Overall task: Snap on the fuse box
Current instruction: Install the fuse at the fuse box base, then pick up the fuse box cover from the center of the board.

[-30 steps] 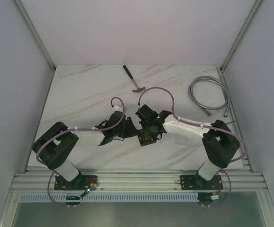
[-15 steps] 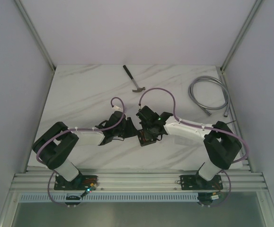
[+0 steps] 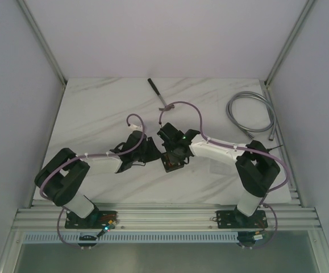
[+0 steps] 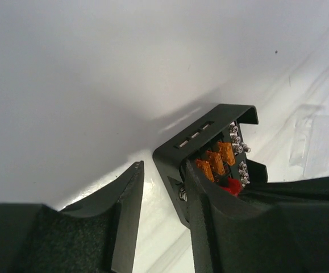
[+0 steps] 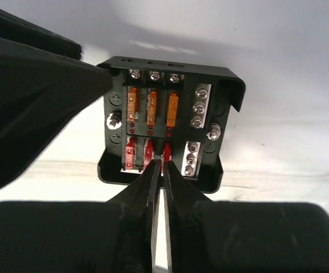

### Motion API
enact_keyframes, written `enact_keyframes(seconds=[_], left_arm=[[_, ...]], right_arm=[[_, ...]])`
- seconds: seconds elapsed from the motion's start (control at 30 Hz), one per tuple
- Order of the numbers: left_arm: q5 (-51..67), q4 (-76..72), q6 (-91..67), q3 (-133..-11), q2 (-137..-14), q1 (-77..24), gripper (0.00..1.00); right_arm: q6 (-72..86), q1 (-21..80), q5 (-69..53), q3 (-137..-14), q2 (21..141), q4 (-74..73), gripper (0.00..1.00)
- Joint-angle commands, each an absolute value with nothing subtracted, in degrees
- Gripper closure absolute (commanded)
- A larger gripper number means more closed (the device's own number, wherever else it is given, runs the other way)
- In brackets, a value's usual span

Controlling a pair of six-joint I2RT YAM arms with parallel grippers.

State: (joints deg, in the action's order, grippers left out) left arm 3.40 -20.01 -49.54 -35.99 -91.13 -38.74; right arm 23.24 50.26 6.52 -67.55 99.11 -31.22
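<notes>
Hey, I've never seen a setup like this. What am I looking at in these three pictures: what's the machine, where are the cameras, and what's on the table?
These are two robot arms bolted to the near edge of a marble-look table. The wide picture looks down from above. The other two come from a camera on each wrist. Between the arms sits an open black fuse box with orange and red fuses inside. The left end effector is open and straddles one corner of the box. The right end effector is shut, its tips at the red fuses, with nothing visibly held. A clear plastic piece lies beside the box. Farther back lie a hammer and a coiled grey hose.
</notes>
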Motion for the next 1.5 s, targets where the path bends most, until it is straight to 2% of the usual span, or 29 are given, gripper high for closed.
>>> enact_keyframes(seconds=[0.0, 0.1, 0.2, 0.43, 0.47, 0.67, 0.77, 1.17, 1.47], left_arm=[[-0.5, -16.64, -47.37, -36.71, -86.02, -38.06, 0.54], [-1.87, -14.84, -46.51, -36.19, -82.63, -38.05, 0.46], [-3.3, -12.58, -45.75, -35.57, -78.23, -37.98, 0.38], [-7.54, -5.52, -42.91, -34.54, -70.05, -37.13, 0.19], [-8.27, -4.55, -42.53, -34.51, -69.04, -36.91, 0.16], [-11.79, -0.87, -39.89, -34.36, -64.31, -35.71, 0.03], [-12.27, -0.52, -38.58, -34.23, -64.41, -35.28, 0.0], [-7.58, -2.35, -37.38, -36.16, -71.78, -35.16, 0.0], [-3.61, -3.68, -35.93, -37.31, -74.66, -35.16, 0.0]], right_arm=[[22.23, 50.28, 10.19, -66.44, 94.42, -31.34, 0.78], [24.23, 49.23, 12.03, -63.9, 87.19, -32.72, 0.53], [27.4, 46.01, 14.29, -60.04, 81.19, -35.56, 0.42], [31.32, 34.0, 19.29, -49.3, 69.57, -40.02, 0.03], [31.52, 32.37, 19.81, -48.17, 68.58, -40.03, 0.0], [31.3, 23.2, 21.83, -43.34, 66.6, -38.14, 0.0], [30.25, 20.45, 18.1, -42.1, 68.26, -35.28, 0.0], [28.81, 18.2, 4.4, -39.48, 74.97, -26.5, 0.0], [24.26, 25.27, 1.41, -50.07, 85.26, -23.64, 0.0]])
